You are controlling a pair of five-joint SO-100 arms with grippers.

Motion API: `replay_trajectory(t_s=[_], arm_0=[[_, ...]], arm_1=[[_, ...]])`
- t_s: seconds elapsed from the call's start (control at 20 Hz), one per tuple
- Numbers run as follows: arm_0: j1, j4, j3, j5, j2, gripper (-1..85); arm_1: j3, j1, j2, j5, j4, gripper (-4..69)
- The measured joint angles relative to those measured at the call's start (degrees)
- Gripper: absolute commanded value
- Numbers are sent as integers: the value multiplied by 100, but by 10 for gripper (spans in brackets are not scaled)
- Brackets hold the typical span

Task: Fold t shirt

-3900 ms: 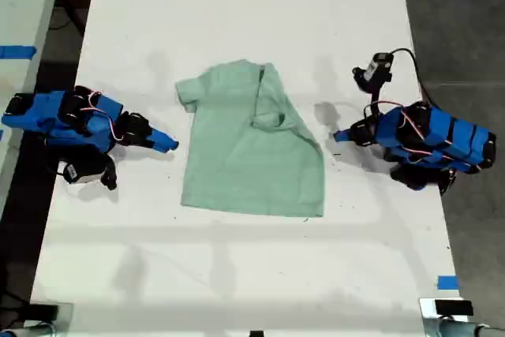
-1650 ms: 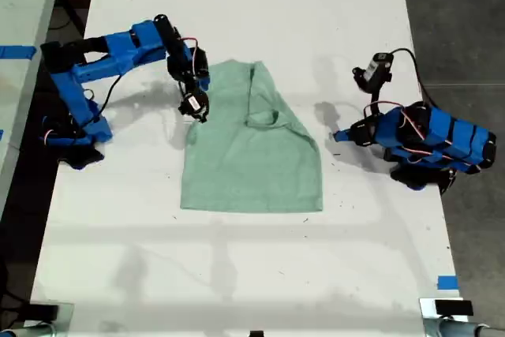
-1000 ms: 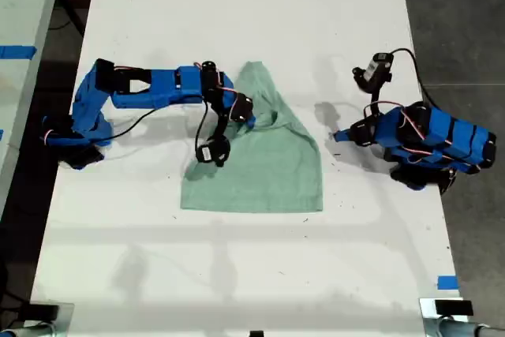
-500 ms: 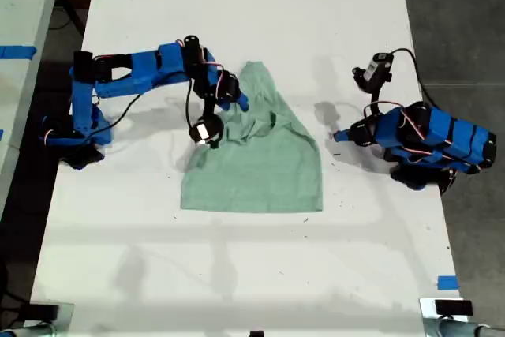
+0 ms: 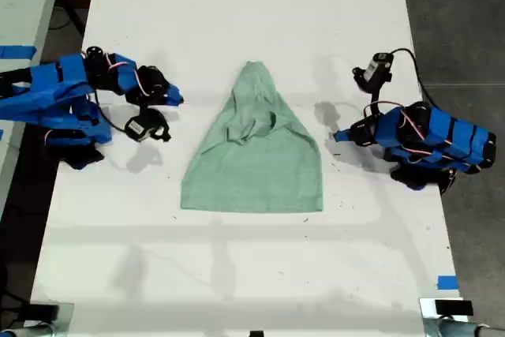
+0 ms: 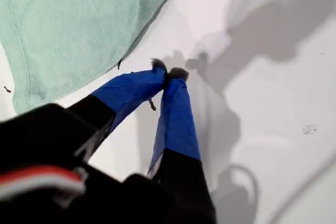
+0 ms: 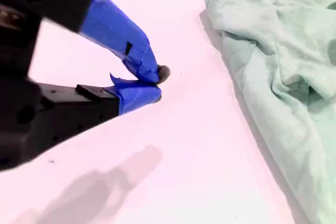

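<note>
The t shirt [image 5: 260, 163] lies flat in the middle of the white table [image 5: 237, 274], pale mint green. Both of its upper sides are folded inward, so it tapers to a narrow point at the far end. My first gripper [image 5: 337, 136] rests shut at the exterior view's right, its tips [image 6: 168, 70] just off the t shirt's side edge [image 6: 68, 19], holding nothing. My second gripper [image 5: 177, 101] is at the exterior view's left, pulled back from the cloth. It is shut and empty [image 7: 155, 82], with the t shirt [image 7: 283, 66] a short way beyond it.
A small black wrist camera with its cable [image 5: 374, 72] sticks up behind the arm at the exterior view's right. Blue tape marks [image 5: 447, 282] sit near the table's front corner on that side. Dark floor runs along both long table edges.
The arm at the exterior view's left dragged the shirt's sleeve side over toward the middle, let it go and drew back to that side. The other arm has not moved.
</note>
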Motion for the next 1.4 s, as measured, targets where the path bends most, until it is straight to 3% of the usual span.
replay_trajectory(t_s=[0.15, 0.25, 0.4, 0.6, 1.4], arm_0=[[97, 9, 2162, 70, 2944, -1], [-9, 580, 2320, 246, 3999, -1], [-352, 853, 2408, 527, 4210, 30], [-589, 914, 2408, 281, 4271, 33], [-519, 914, 2408, 264, 4271, 0]], arm_1=[[0, 0, 0, 0, 0, 21], [0, 0, 0, 0, 0, 21], [0, 0, 0, 0, 0, 21], [0, 0, 0, 0, 0, 21], [0, 0, 0, 0, 0, 21]])
